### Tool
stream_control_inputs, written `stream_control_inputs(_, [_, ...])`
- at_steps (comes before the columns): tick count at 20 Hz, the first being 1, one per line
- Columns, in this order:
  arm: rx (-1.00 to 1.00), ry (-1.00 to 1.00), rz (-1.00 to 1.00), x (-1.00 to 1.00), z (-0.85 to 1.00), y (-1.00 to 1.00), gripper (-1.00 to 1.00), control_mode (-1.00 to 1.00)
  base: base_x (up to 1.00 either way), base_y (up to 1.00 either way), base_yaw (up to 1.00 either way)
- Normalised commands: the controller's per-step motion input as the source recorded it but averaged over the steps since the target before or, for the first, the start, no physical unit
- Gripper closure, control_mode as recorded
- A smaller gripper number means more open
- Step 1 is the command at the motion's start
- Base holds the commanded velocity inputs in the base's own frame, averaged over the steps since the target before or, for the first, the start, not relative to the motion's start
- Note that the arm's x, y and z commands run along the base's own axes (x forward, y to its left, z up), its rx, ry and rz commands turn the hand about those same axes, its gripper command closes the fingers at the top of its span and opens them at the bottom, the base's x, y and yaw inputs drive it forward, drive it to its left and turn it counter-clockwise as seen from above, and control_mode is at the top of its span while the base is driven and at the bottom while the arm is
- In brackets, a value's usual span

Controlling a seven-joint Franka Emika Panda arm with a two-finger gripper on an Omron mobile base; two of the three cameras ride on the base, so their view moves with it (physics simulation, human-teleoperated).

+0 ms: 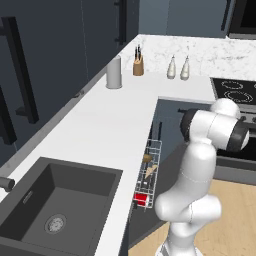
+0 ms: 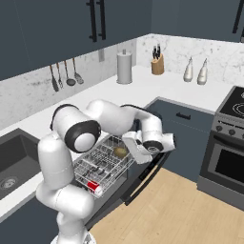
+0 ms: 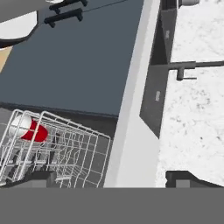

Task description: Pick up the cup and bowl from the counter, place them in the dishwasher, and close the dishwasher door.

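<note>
Both dishes are already lying in the dishwasher's pulled-out wire rack [image 2: 102,164]: the cup [image 2: 93,187] is resting on its side at the near end of the rack, red wall and white rim showing, and the bowl [image 2: 120,152] is sitting tilted toward the far end, well apart from the cup. In the hand view the cup [image 3: 29,129] is showing at the left of the rack, lying flat among the wires. The counter [image 1: 100,125] is carrying neither of them now; a grey canister [image 1: 114,73], a knife block [image 1: 138,65] and two bottles are standing on its far stretch, and the dark sink [image 1: 60,200] is sitting at its near left.

The gripper [image 3: 109,179] is hovering just above the rack's far right edge, beside the counter's lip, with its jaws spread wide and nothing between them. So the loading looks done, and the step in hand is judged to be the last one: shutting the dishwasher door [image 2: 143,178], which is hanging open below and to the right of the rack.

The next move is likely calling for the hand to drop under or behind the door's outer edge and swing it up until it is sitting flush with the slate cabinet fronts; the open fingers may serve as a pushing surface, no grasp needed
</note>
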Motion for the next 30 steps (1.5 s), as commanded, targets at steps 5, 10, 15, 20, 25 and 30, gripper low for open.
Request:
stream_control_inputs(5, [0.13, 0.11, -0.01, -0.28, -0.34, -0.94, -1.0, -1.0, 0.0, 0.0, 0.0])
stream_control_inputs(10, [0.1, -0.01, -0.08, -0.26, -0.92, -0.68, -1.0, -1.0, 0.0, 0.0, 0.0])
stream_control_inputs(15, [0.21, 0.0, -0.08, -0.02, -0.96, -0.6, -1.0, -1.0, 0.0, 0.0, 0.0])
stream_control_inputs(20, [0.27, 0.0, -0.02, 0.0, -0.72, -0.47, -1.0, -1.0, 0.0, 0.0, 0.0])
stream_control_inputs(25, [0.18, -0.01, -0.03, 0.1, -0.75, -0.11, -1.0, -1.0, 0.0, 0.0, 0.0])
stream_control_inputs(30, [0.1, 0.0, -0.02, 0.43, -0.75, 0.0, -1.0, -1.0, 0.0, 0.0, 0.0])
